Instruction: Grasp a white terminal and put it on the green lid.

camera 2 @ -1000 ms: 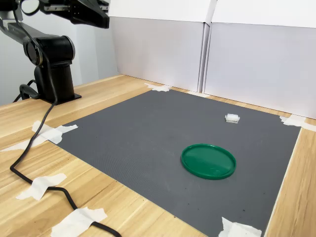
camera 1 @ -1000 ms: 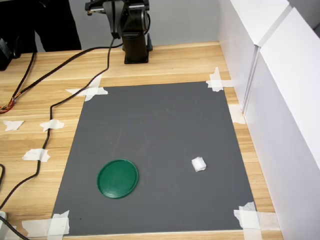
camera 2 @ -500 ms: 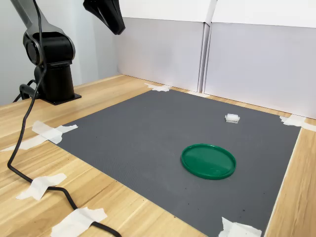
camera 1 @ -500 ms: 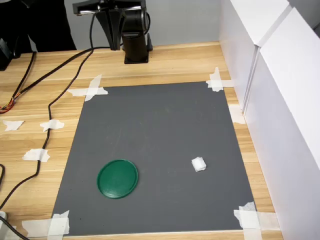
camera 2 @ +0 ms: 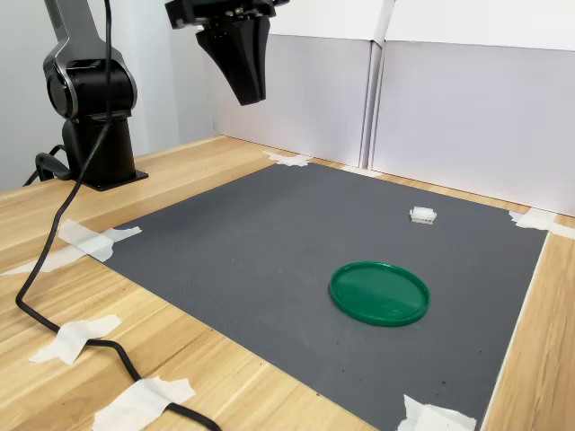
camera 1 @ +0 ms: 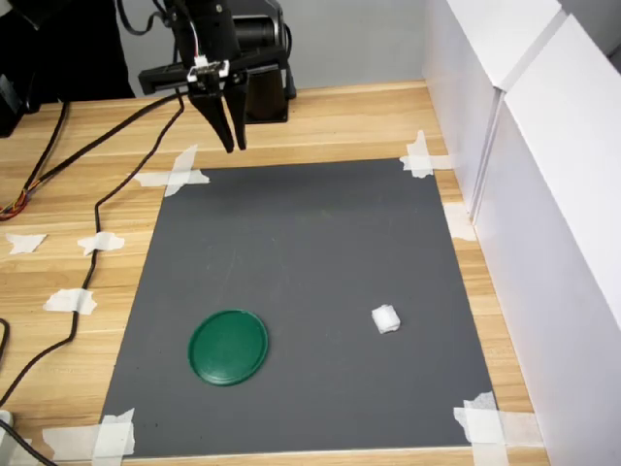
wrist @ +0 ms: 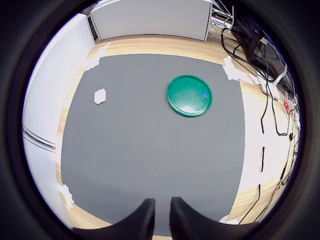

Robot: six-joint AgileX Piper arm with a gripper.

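The white terminal (camera 1: 385, 318) (camera 2: 422, 215) (wrist: 100, 96) lies alone on the dark grey mat (camera 1: 310, 243), toward the first exterior view's right. On the same mat the green lid (camera 1: 228, 347) (camera 2: 378, 293) (wrist: 189, 95) lies flat and bare, more than its own width from the terminal. My gripper (camera 1: 234, 148) (camera 2: 252, 99) (wrist: 162, 220) hangs high in the air, pointing down over the mat's edge nearest the arm base. Its fingers stand close together with nothing between them, far from both objects.
White foam walls (camera 1: 543, 194) line the first exterior view's right side of the mat. The arm base (camera 1: 264, 92) stands on the wooden table beyond the mat. A black cable (camera 1: 97, 223) trails over the wood, and tape scraps (camera 1: 175, 178) hold the mat's corners.
The gripper swung out from above the arm base and tipped downward, and now hangs over the mat's edge. The terminal and lid have not moved.
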